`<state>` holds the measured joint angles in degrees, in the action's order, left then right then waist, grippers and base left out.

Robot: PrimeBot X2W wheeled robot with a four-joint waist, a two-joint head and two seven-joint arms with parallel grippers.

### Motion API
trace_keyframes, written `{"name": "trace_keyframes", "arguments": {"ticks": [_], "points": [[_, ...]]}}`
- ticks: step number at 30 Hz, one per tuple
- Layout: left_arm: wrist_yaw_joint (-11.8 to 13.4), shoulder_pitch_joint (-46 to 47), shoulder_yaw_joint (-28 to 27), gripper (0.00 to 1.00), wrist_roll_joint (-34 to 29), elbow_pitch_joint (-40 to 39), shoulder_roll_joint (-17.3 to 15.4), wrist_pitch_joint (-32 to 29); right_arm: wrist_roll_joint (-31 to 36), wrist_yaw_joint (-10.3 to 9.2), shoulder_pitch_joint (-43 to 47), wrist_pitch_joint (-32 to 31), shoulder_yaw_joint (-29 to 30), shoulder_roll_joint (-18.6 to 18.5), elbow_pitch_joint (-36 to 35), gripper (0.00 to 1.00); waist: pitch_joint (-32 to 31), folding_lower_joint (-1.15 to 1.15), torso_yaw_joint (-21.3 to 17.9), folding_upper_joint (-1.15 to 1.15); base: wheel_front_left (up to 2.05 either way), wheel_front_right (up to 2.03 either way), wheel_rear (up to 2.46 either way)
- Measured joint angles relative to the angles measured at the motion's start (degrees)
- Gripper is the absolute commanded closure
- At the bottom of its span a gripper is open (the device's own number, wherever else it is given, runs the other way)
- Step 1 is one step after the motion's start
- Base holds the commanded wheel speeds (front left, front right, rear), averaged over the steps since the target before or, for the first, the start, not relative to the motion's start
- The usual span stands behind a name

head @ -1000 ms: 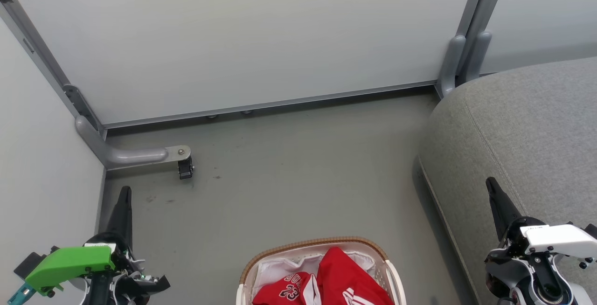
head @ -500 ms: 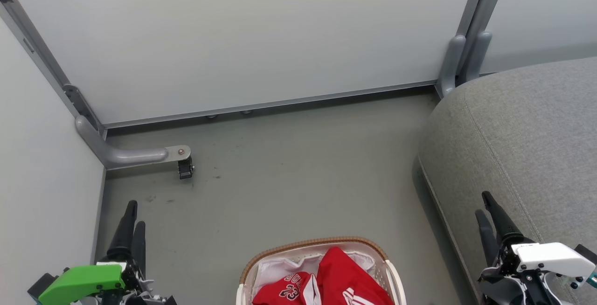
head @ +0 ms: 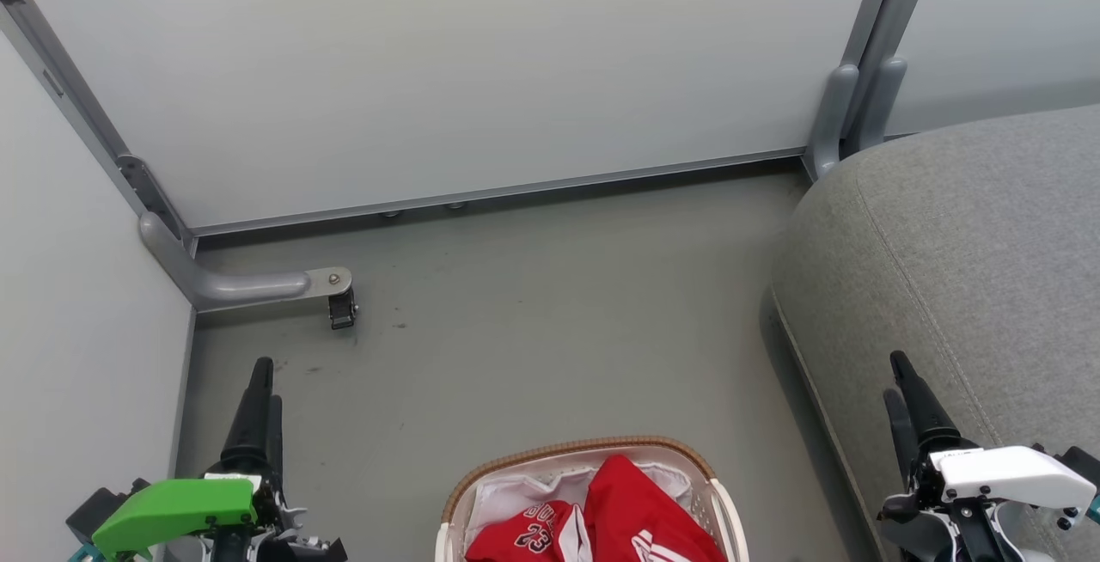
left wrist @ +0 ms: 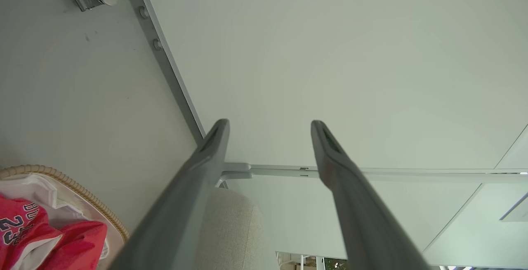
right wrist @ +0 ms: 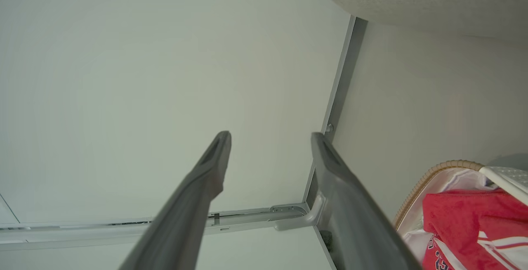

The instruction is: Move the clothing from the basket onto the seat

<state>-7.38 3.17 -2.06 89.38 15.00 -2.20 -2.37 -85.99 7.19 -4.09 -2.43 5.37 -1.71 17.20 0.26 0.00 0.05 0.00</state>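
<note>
Floor [head: 778, 467] separates basket [head: 584, 445] from seat [head: 962, 244].

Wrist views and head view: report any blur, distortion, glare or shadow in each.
Left wrist view: the left gripper is blurred toward its base, tips sharper. Right wrist view: the right gripper blurs likewise; the clothing is crisp. Head view: even light, no glare, a soft shadow beside the seat.

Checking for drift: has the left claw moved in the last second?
Yes. In the head view the left claw has shifted right, nearer the floor caster, and opened.
</note>
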Motion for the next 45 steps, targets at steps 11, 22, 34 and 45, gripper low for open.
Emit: {"name": "trace_keyframes", "arguments": {"ticks": [11, 22, 34, 45], "points": [[0.0, -0.1, 1.0, 0.00, -8.4, -3.0, 0.0, 2.5, 12.9, 0.00, -0.1, 2.6, 0.0, -0.1, -3.8, 0.00, 0.1, 0.00, 0.1, 0.00, 0.00, 0.00, 0.00], [0.9, -0.1, 2.9, 0.00, -21.8, -5.7, -0.1, 5.0, 26.2, 0.01, 0.0, 4.9, -0.6, -0.3, -6.4, 0.00, 0.2, 0.00, 0.3, 0.00, 0.00, 0.00, 0.00], [3.1, -0.2, 6.0, 0.00, -37.3, -7.3, -0.2, 7.5, 40.7, 0.03, 0.0, 7.4, -2.7, -0.5, -8.2, 0.00, 0.4, 0.00, 0.4, 0.00, 0.00, 0.00, 0.00], [4.0, -0.9, 7.7, 0.00, -48.0, -7.0, -0.2, 9.3, 50.9, 0.08, 0.0, 9.3, -3.8, -0.6, -7.4, 0.00, 0.4, 0.00, 0.7, 0.00, 0.00, 0.00, 0.00]]}}
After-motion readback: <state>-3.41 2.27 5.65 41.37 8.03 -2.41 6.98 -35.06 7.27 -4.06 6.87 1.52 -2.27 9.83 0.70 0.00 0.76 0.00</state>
